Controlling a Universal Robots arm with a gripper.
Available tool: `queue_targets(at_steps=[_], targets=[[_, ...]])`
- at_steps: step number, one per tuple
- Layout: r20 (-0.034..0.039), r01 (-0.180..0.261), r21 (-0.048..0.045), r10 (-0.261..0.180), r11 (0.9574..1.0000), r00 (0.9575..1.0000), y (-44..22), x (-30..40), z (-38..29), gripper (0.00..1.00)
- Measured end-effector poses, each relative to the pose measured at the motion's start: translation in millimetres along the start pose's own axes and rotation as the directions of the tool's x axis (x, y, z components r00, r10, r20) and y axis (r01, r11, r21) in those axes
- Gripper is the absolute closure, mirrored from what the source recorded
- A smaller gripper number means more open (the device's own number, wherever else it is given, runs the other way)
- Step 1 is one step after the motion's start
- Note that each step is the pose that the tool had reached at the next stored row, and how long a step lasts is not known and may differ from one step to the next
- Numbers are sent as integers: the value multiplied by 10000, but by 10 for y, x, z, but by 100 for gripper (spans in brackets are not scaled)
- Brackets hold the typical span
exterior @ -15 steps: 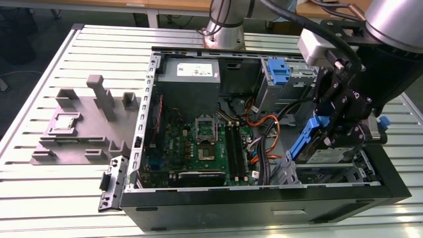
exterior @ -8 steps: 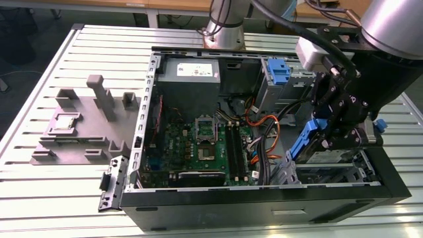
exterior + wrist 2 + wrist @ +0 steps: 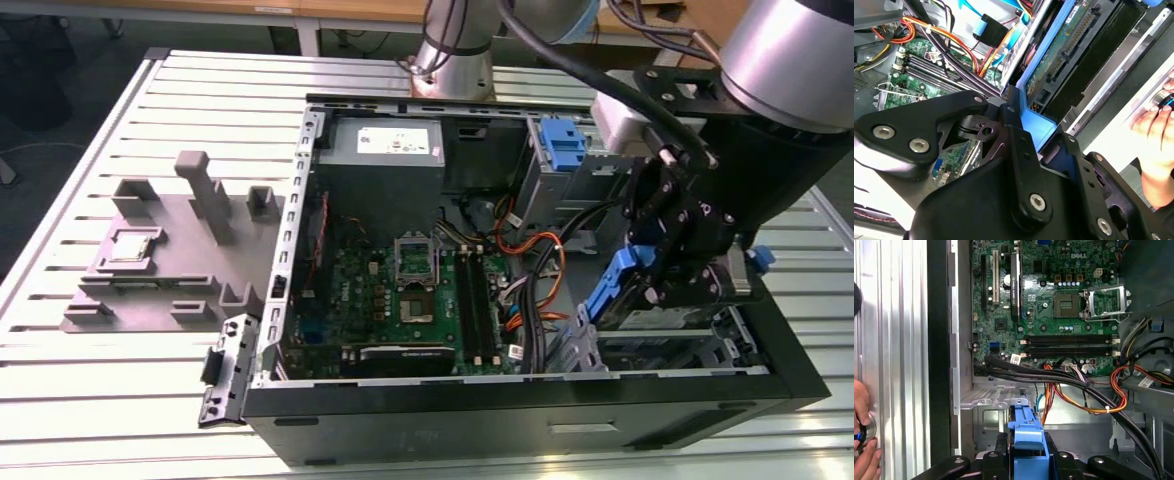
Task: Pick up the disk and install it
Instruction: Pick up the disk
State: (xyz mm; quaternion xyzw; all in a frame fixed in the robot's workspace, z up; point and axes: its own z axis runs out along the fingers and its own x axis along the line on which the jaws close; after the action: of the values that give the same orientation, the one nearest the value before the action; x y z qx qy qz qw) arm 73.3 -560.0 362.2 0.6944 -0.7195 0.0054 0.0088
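Jaws of the black gripper (image 3: 683, 268) clamp the blue-bracketed silver hard drive (image 3: 623, 288).
It hangs tilted, long axis sloping downward, in the open black computer case (image 3: 534, 405) beside its green motherboard (image 3: 400, 290).

Single robot arm, claw engaged

The arm (image 3: 787, 60) shows its broad silver link at the exterior view's upper right, with the black wrist assembly hanging below it. The claw (image 3: 667, 295) points downward, its fingers (image 3: 1001, 450) closed on both sides of the disk (image 3: 621, 285).
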Motion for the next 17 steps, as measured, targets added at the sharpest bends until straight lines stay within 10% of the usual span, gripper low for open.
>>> queue_targets(at_steps=[17], targets=[[-1,0,0,0,10000,10000,-1,-4,175,63]])
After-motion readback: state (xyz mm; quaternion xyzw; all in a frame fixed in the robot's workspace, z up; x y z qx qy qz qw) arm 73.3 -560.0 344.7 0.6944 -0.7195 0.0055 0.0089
